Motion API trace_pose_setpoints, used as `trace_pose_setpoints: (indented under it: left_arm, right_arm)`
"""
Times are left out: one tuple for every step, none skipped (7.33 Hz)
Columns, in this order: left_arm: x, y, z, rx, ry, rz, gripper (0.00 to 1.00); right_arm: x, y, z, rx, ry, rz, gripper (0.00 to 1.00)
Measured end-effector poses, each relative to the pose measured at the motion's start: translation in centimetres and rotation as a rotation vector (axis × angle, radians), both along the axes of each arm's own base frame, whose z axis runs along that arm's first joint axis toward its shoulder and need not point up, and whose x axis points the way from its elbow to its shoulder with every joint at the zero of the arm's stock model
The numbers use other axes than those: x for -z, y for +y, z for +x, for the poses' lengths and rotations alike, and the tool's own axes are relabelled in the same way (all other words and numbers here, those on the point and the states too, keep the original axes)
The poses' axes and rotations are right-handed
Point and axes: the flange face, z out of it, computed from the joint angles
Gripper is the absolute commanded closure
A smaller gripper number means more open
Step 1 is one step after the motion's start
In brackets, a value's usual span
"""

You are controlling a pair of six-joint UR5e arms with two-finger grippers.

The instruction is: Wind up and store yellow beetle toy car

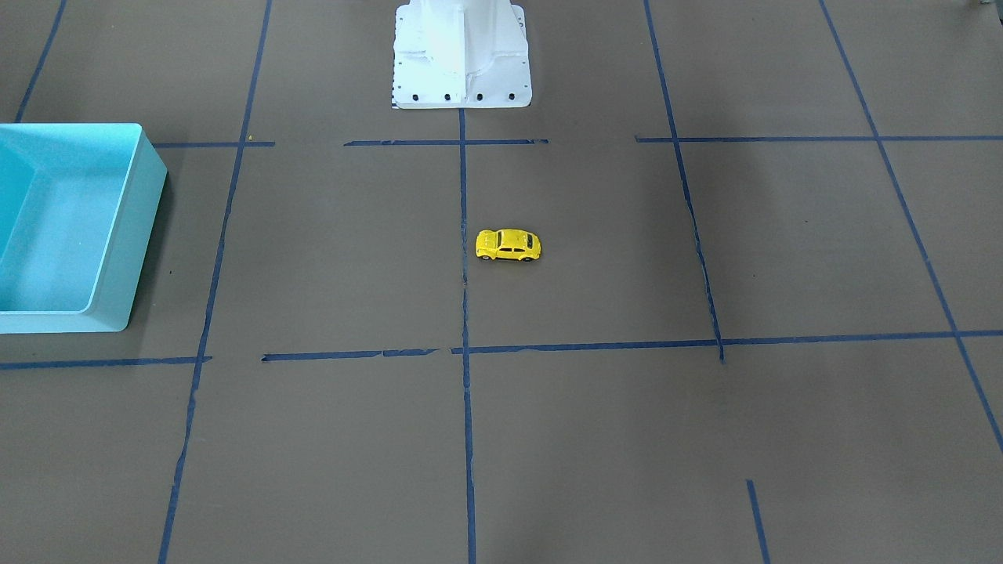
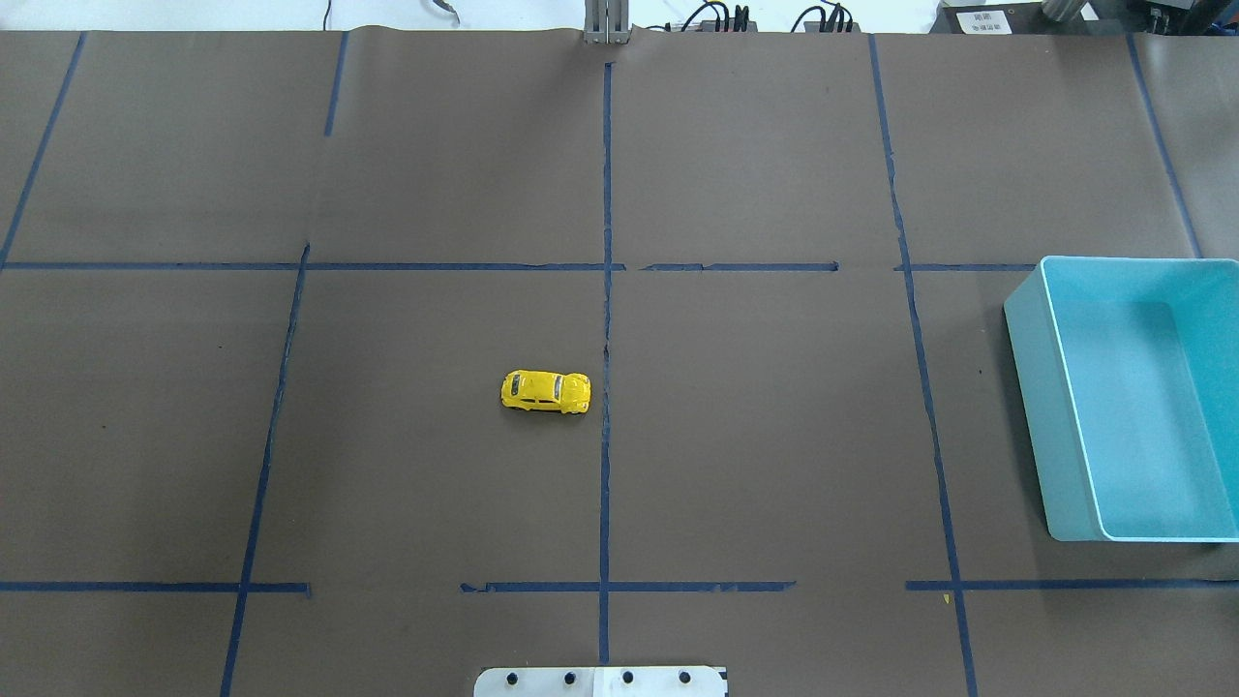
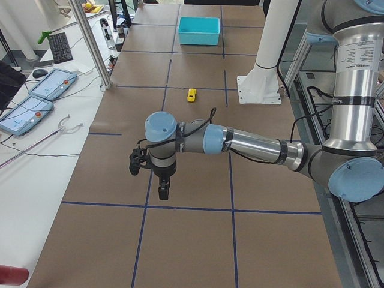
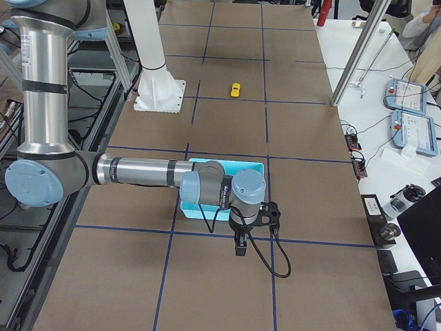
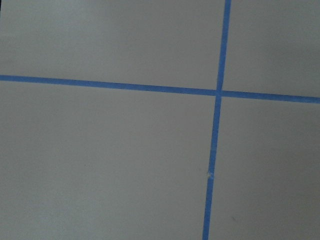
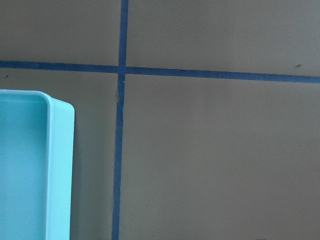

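While unheld, car beyond left pincer.

Turquoise bin is running off the left edge; yellow beetle toy car, upper centre, is appearing too small for detail.

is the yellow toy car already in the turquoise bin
No, the tiny yellow beetle-shaped toy car sits on the brown-covered table near its middle, well apart from the turquoise plastic bin.
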Motion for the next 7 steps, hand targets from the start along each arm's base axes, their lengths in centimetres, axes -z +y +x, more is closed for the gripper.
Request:
trace_pose_setpoints:
  left_arm:
    - [3.6,0.1,2.7,-0.057,-0.004,0.042,0.00]
    - [7.1,-0.3,6.5,-0.140,-0.015,0.108,0.00]
    - [10.8,-1.4,11.8,-0.248,-0.027,0.190,0.00]
    - [14.2,-1.9,18.2,-0.371,-0.020,0.267,0.00]
    - [17.0,-1.4,24.3,-0.483,0.000,0.327,0.00]
    - [19.4,-0.7,28.6,-0.561,0.022,0.379,0.00]
    - [22.1,-0.4,31.0,-0.612,0.040,0.448,0.00]
  right_arm:
    - [0.0,0.0,0.0,0.000,0.000,0.000,0.00]
    - [0.0,0.0,0.0,0.000,0.000,0.001,0.00]
    - [0.0,0.0,0.0,0.000,0.000,0.001,0.00]
    - [0.0,0.0,0.0,0.000,0.000,0.002,0.00]
    - [0.0,0.0,0.0,0.000,0.000,0.001,0.00]
    - [0.0,0.0,0.0,-0.001,0.000,0.000,0.00]
    - [-0.1,0.0,0.0,-0.001,0.000,-0.002,0.00]
